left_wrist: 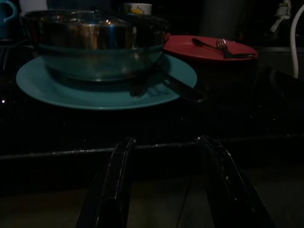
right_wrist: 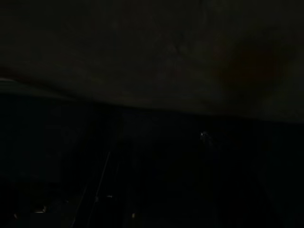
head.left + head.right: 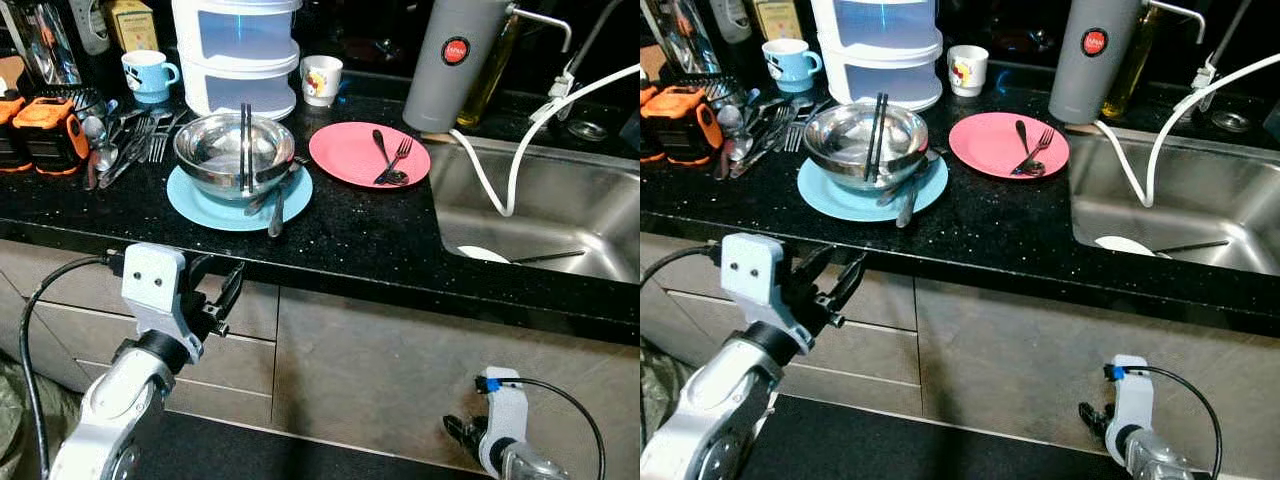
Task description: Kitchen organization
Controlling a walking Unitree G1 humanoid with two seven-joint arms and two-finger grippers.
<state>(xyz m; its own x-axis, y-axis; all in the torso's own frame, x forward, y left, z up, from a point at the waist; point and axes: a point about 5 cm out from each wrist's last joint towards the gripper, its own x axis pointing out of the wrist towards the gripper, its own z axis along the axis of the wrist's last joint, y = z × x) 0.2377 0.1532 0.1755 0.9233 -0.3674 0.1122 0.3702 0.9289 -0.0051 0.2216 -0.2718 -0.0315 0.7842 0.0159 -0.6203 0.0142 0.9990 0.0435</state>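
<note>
— Which arm's closer to the dishes?

— Left gripper [image 3: 228,290], def. It's raised just below the counter [image 3: 340,240] edge, fingers spread apart w/ nothing in them. The steel bowl [image 3: 233,153] on the blue plate [image 3: 200,203] lies straight ahead, farther back; chopsticks [image 3: 245,146] across it run near-to-far.

— And the right?

— Right gripper [image 3: 462,432] hangs low by the cabinets; nothing in its fingers.

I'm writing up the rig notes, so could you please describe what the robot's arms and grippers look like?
Both arms are silver metal. The left gripper has a pale grey boxy wrist block, two long black fingers and a black cable. The right gripper has a similar pale block with a blue fitting and black cable.
</note>
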